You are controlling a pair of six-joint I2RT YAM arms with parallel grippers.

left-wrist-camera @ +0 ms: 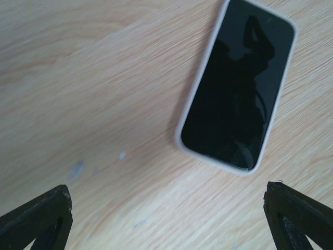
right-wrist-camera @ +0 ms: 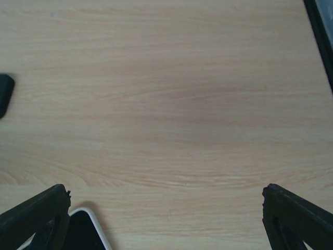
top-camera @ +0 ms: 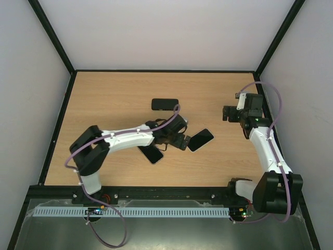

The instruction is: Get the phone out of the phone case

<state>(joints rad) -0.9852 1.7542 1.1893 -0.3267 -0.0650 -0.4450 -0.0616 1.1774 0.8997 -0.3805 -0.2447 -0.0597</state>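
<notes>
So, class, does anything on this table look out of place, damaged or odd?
Little stands out. A few pale bluish specks mark the table near the white-rimmed phone, which lies askew, screen up. No damage or spill shows.
</notes>
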